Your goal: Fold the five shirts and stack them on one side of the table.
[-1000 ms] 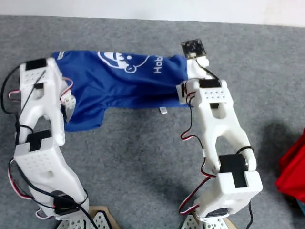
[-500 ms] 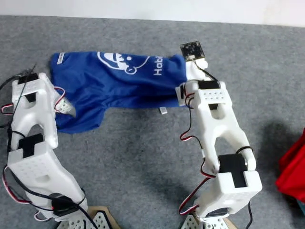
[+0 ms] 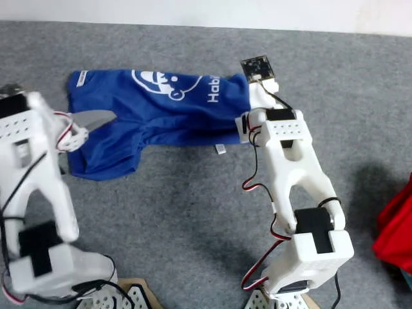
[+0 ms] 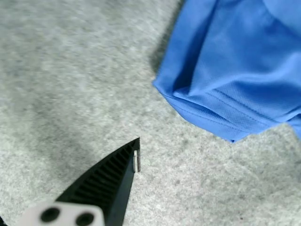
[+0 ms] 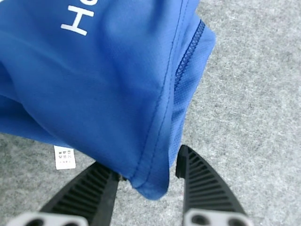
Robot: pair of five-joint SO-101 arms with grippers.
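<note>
A blue shirt (image 3: pixel 161 109) with white print lies roughly folded across the far part of the grey table. My left gripper (image 3: pixel 96 118) hangs over the shirt's left end. In the left wrist view one black finger (image 4: pixel 113 179) shows above bare carpet, nothing against its pad, and the shirt's hemmed corner (image 4: pixel 225 94) lies a little way off. My right gripper (image 5: pixel 149 162) is open at the shirt's right end. Its two fingers stand either side of the hemmed corner (image 5: pixel 155 174), which droops between them. The right arm (image 3: pixel 283 141) reaches to that edge.
A red cloth (image 3: pixel 394 232) lies at the right edge of the table. A small white label (image 3: pixel 220 149) sticks out from the shirt's near edge. Bare grey carpet (image 3: pixel 193 219) spreads between the two arms. A white strip (image 3: pixel 206 11) runs along the far edge.
The left arm has swung out to the left and risen, drawing away from the shirt's lower left sleeve. The right arm has stayed put.
</note>
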